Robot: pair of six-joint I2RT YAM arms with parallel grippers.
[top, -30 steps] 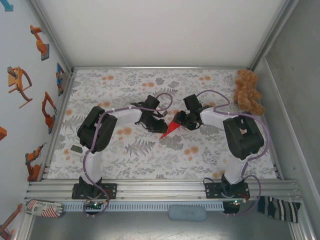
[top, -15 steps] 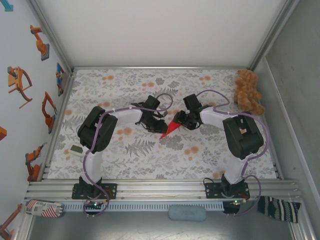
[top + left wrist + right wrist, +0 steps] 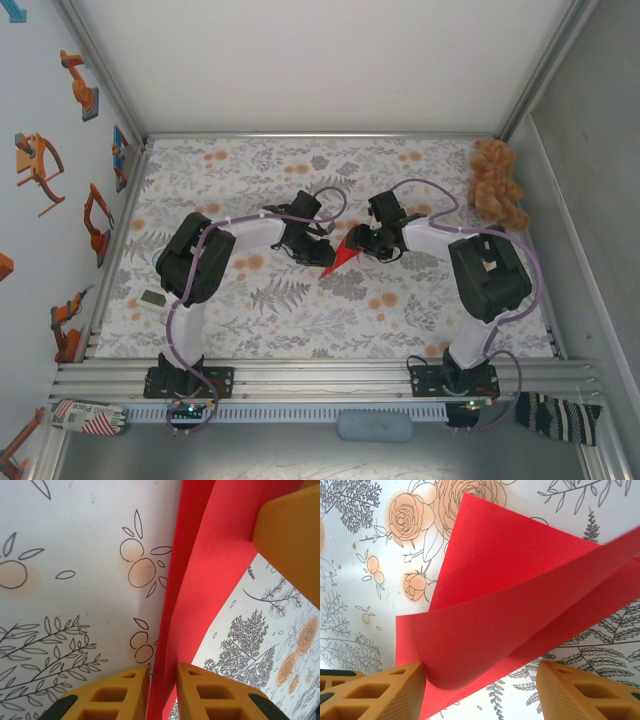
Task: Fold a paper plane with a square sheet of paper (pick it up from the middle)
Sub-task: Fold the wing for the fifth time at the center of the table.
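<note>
The red sheet of paper [image 3: 338, 260] lies mid-table, folded into a narrow dart-like paper plane shape with its tip pointing towards the near left. My left gripper [image 3: 318, 250] is part open around its edge. In the left wrist view its yellow fingertips [image 3: 130, 687] stand either side of the folded red edge [image 3: 210, 565]. My right gripper [image 3: 366, 242] stands open at the paper's wide far end. In the right wrist view a loose red flap [image 3: 520, 600] curls up between the spread fingers [image 3: 395, 690] and touches the left one. A finger of the right gripper [image 3: 292, 535] rests on the paper in the left wrist view.
A brown teddy bear [image 3: 497, 183] sits in the far right corner. A small dark object [image 3: 152, 297] lies near the left edge. The flowered table cover [image 3: 400, 310] is bare in front of the grippers and to the far left.
The right gripper has opened slightly and shifted a little to the right. The left gripper and the paper have stayed put.
</note>
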